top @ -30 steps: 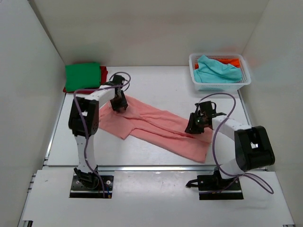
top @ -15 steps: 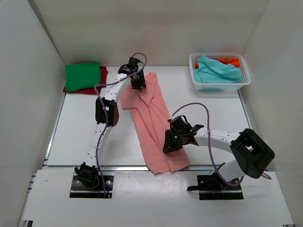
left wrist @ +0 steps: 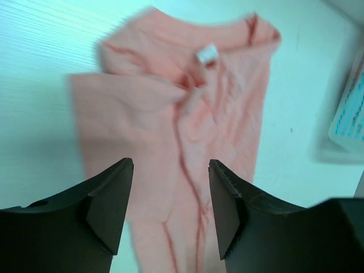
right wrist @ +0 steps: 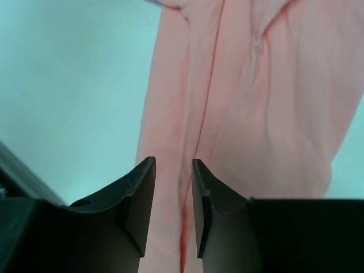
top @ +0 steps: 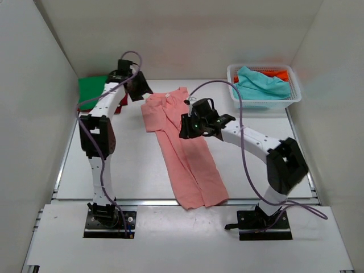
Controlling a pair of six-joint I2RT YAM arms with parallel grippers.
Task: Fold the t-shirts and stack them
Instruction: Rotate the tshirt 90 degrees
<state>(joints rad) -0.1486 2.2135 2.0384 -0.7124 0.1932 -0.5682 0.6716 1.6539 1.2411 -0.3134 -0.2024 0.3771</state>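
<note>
The salmon-pink t-shirt (top: 185,148) lies flat and lengthwise on the table, collar at the far end, hem at the near edge. My left gripper (top: 142,88) is open and empty, raised beyond the collar's left side; in the left wrist view (left wrist: 170,170) the shirt (left wrist: 187,114) with its white neck label lies below it. My right gripper (top: 186,126) hovers over the shirt's upper right part. In the right wrist view (right wrist: 173,170) its jaws stand narrowly apart above a lengthwise fold of the shirt (right wrist: 256,102), holding nothing.
A folded green shirt (top: 92,91) lies on a red one (top: 120,105) at the back left, next to my left arm. A white lattice basket (top: 296,95) at the back right holds a teal shirt (top: 259,84) and an orange one (top: 278,73).
The shirt was swung from lying crosswise to lengthwise. My left gripper has let go of the collar and moved back left. My right gripper has moved from the near part to the far middle.
</note>
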